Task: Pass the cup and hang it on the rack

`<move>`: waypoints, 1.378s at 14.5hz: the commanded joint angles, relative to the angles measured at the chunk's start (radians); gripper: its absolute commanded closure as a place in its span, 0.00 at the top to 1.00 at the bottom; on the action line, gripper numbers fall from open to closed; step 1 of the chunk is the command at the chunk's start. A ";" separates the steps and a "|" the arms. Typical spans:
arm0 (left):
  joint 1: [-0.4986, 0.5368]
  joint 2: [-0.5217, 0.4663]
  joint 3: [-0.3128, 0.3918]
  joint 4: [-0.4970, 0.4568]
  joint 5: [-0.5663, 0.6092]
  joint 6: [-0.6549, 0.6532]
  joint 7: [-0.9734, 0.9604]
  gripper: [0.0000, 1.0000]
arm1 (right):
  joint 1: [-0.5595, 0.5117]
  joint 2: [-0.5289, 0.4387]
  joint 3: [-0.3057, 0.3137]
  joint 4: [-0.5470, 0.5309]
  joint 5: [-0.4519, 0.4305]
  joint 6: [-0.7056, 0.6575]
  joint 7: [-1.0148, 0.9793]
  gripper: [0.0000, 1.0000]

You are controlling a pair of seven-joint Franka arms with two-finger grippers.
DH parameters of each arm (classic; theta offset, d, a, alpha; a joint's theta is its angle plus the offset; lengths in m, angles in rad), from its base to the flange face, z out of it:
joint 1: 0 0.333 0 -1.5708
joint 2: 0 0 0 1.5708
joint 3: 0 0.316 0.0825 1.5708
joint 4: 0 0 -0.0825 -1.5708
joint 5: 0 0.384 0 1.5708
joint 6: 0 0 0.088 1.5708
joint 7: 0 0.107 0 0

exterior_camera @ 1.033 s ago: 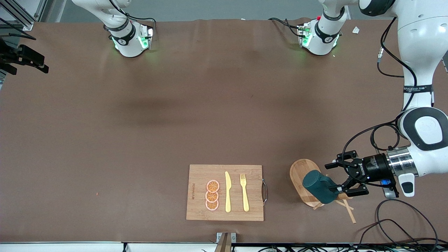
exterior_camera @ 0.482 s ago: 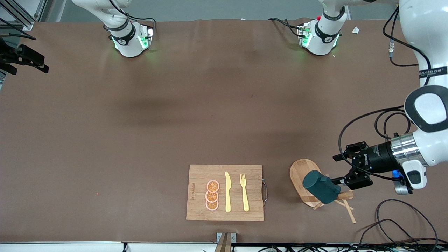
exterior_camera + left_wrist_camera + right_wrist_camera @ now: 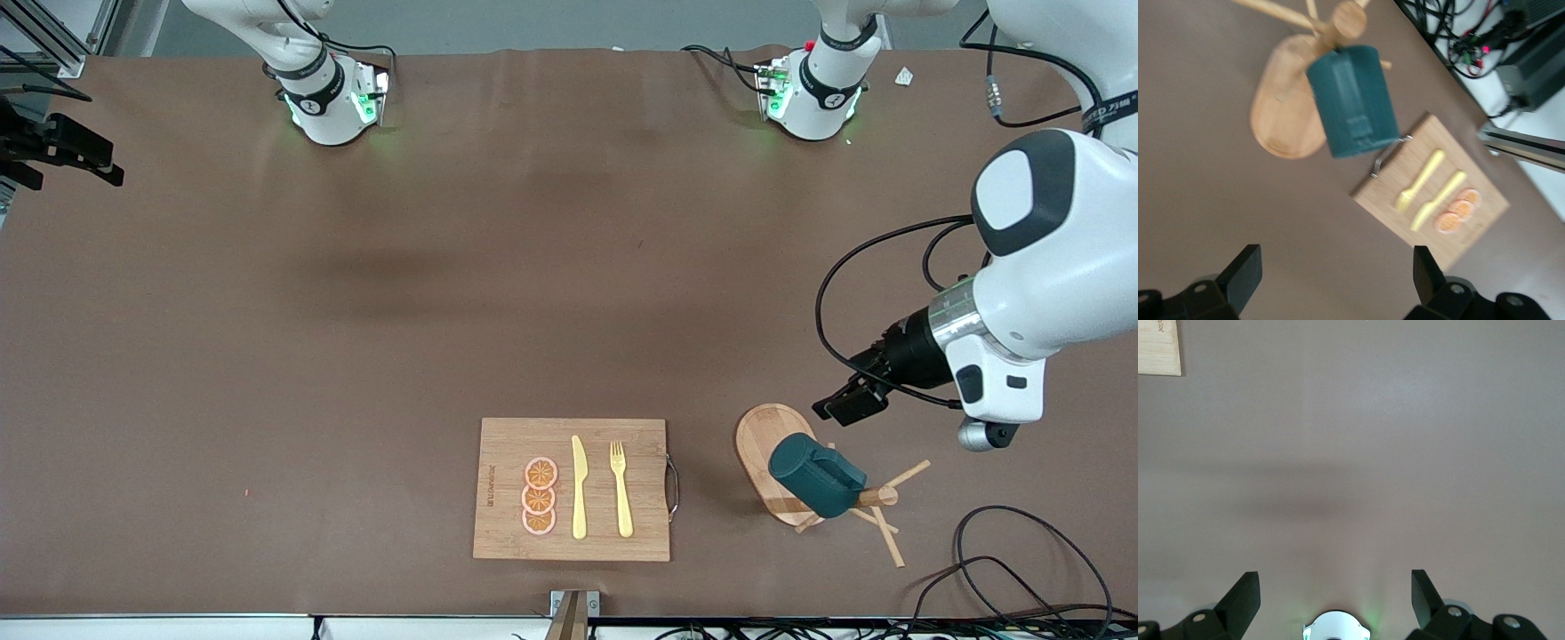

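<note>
Cup hangs on the rack, tilted, mouth toward the post, clear of any gripper. Left gripper is up in the air just beside the rack, toward the left arm's end of the table, fingers spread wide, holding nothing. Cutting board with knife, fork and orange slices sits beside the rack, toward the right arm's end. Right gripper waits over bare table, open and empty.

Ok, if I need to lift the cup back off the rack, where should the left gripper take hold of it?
Probably across the cup's round side walls, near the middle of the body. It hangs tilted on a peg of the rack, with the peg and post at its mouth side, so come from the free side, away from the post. The left gripper is open and clear of it.
</note>
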 commanded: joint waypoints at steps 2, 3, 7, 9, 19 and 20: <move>0.016 -0.086 -0.009 -0.021 0.271 -0.124 0.322 1.00 | -0.007 -0.024 -0.002 -0.025 0.016 0.006 0.005 1.00; 0.019 -0.117 -0.004 -0.021 0.304 -0.155 0.438 1.00 | -0.007 -0.024 -0.002 -0.023 0.018 0.007 0.006 1.00; 0.105 -0.220 0.014 -0.022 0.298 -0.266 0.639 1.00 | -0.021 -0.024 -0.004 -0.021 0.019 0.003 0.017 1.00; 0.125 -0.247 0.010 -0.022 0.293 -0.340 0.689 1.00 | -0.027 -0.024 -0.004 -0.021 0.019 0.001 0.018 1.00; 0.326 -0.536 -0.197 -0.390 0.158 -0.330 0.670 1.00 | 0.000 -0.022 0.004 -0.009 0.021 0.001 0.068 1.00; 0.335 -0.577 -0.211 -0.442 0.158 -0.309 0.670 1.00 | -0.001 -0.022 0.002 -0.009 0.021 0.000 0.071 1.00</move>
